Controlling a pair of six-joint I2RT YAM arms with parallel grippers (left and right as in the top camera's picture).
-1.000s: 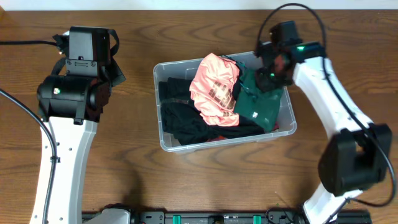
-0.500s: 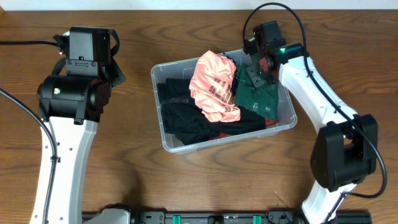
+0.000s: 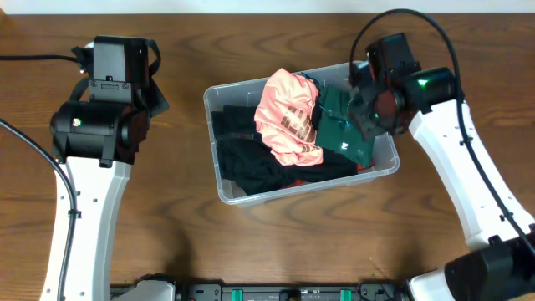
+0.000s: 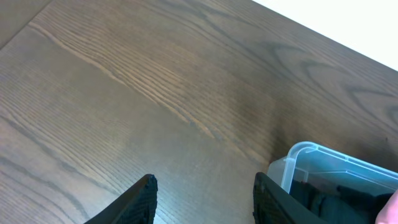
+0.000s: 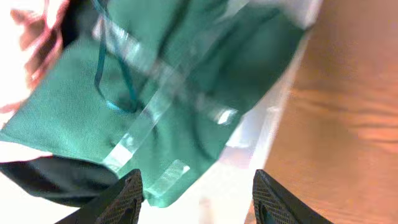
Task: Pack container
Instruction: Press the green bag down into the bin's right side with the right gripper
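The container (image 3: 251, 194) is a clear bin in the middle of the table. It holds a pink garment (image 3: 288, 117), black clothes (image 3: 251, 163) and a green garment (image 3: 338, 130) at its right end. My right gripper (image 3: 372, 113) hangs over the bin's right end, open and empty. In the right wrist view the right gripper (image 5: 198, 186) is above the green garment (image 5: 186, 81) and the bin's rim (image 5: 273, 124). My left gripper (image 4: 204, 186) is open and empty over bare wood, left of the bin's corner (image 4: 301, 152).
The left arm (image 3: 100, 125) stands at the table's left side. Brown wooden tabletop (image 3: 184, 242) lies around the bin. The table's far edge runs along the top of the left wrist view (image 4: 323, 37).
My right gripper has drawn back to the right from the green garment, which now lies spread in the bin's right end. The left arm has not moved.
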